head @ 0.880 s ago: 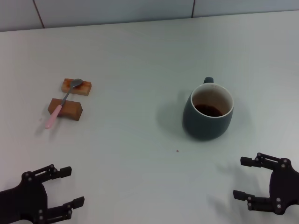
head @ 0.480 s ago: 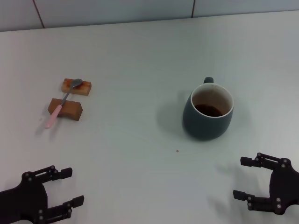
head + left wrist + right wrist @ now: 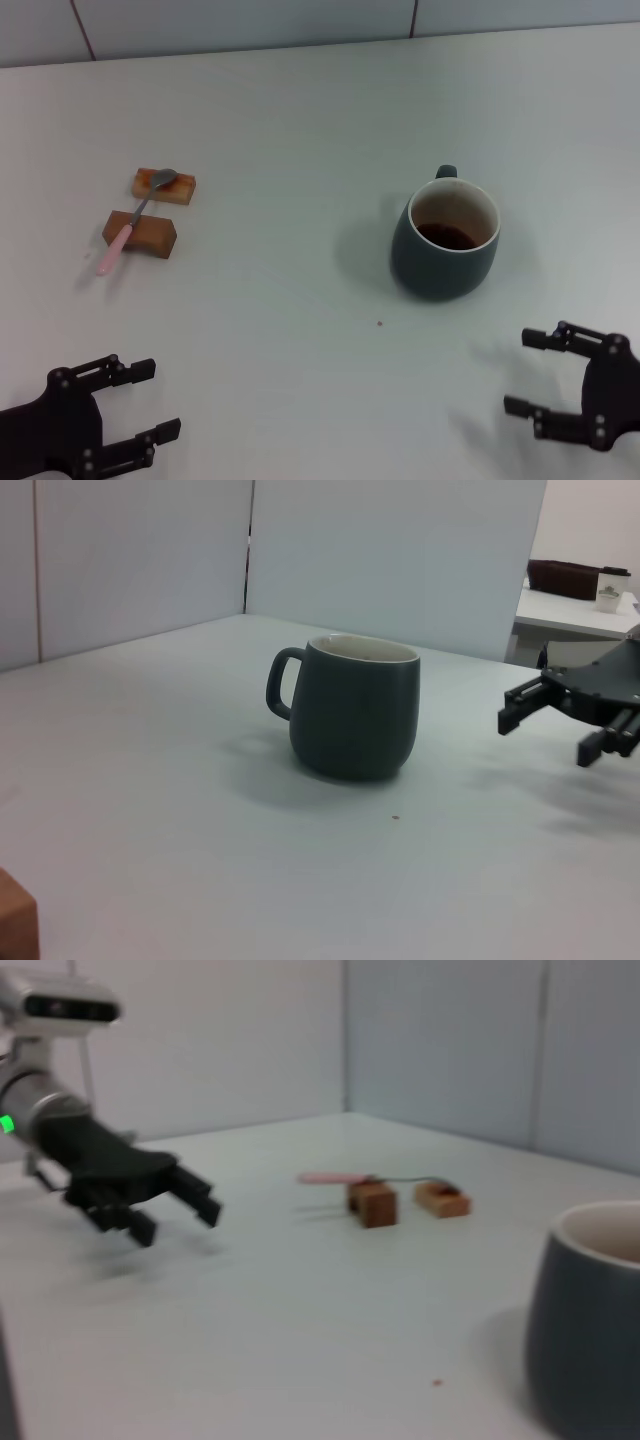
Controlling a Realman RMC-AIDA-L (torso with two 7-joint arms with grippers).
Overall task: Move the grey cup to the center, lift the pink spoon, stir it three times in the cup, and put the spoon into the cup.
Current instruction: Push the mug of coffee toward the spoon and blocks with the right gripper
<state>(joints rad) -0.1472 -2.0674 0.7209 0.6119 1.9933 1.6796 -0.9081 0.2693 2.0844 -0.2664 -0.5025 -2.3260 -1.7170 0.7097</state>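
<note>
Two matte black tools are seen, the left tool [image 3: 148, 398] and the right tool [image 3: 528, 372], each built of slim jointed fingers studded with small pale screws. A light grey arm segment [image 3: 40, 1090] with a green indicator light is shown behind the left one.

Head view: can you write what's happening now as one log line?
grey cup: untouched | pink spoon: on blocks | left gripper: open | right gripper: open
</note>
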